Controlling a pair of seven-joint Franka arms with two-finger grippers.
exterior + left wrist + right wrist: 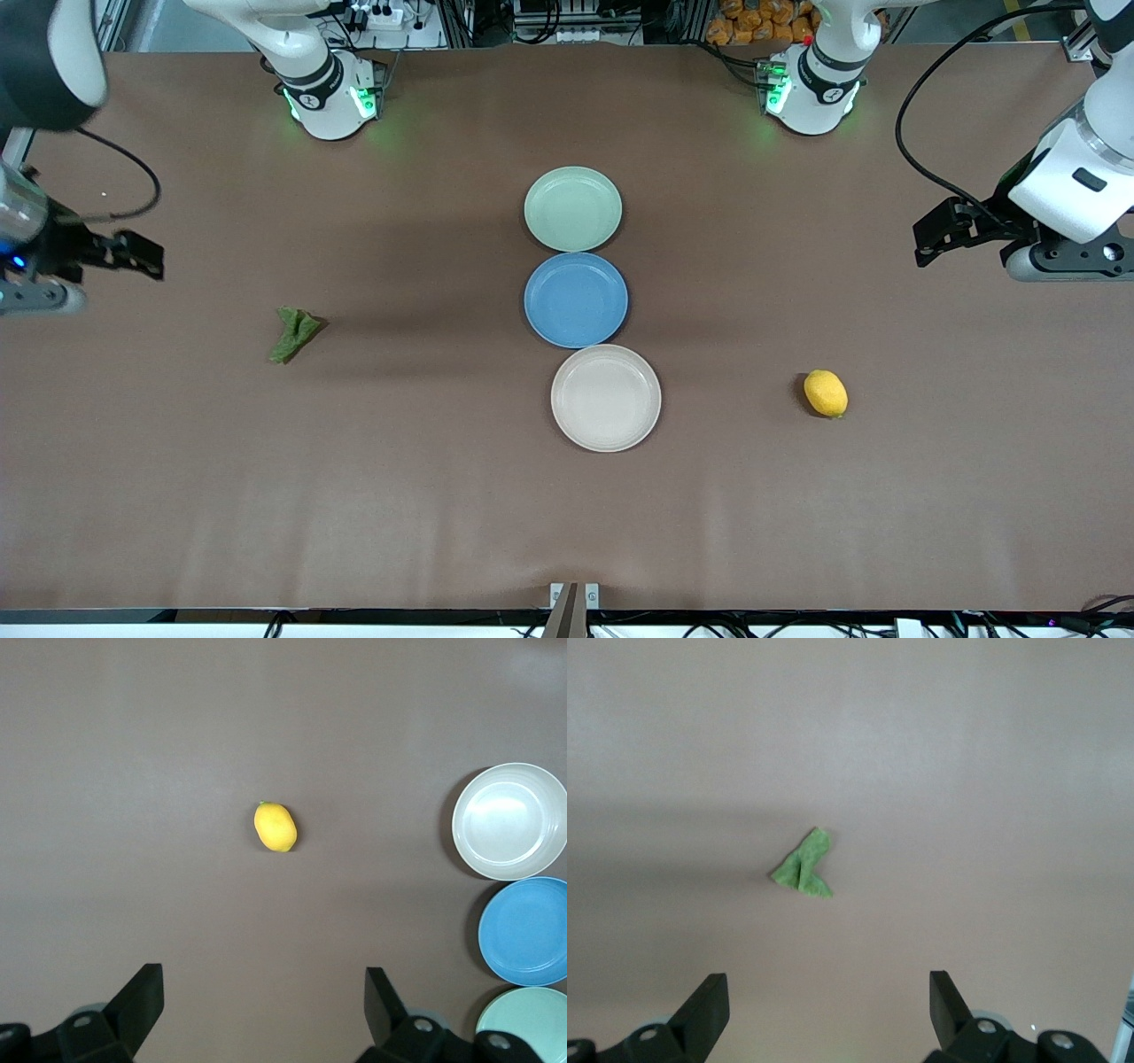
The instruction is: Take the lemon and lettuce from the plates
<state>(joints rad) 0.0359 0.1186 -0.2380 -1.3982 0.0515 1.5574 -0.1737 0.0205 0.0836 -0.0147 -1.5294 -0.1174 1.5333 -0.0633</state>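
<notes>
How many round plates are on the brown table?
3, in a touching row at mid-table: the pale mint green plate farthest from the front camera, the blue plate in the middle, the beige-cream plate nearest. None looks hidden.

I see a brown desk [443, 496] filling my view under even overhead light, soft shadows across it. Along its upper edge, metal racks with cables [496, 18] and orange bagged goods [753, 22].
</notes>
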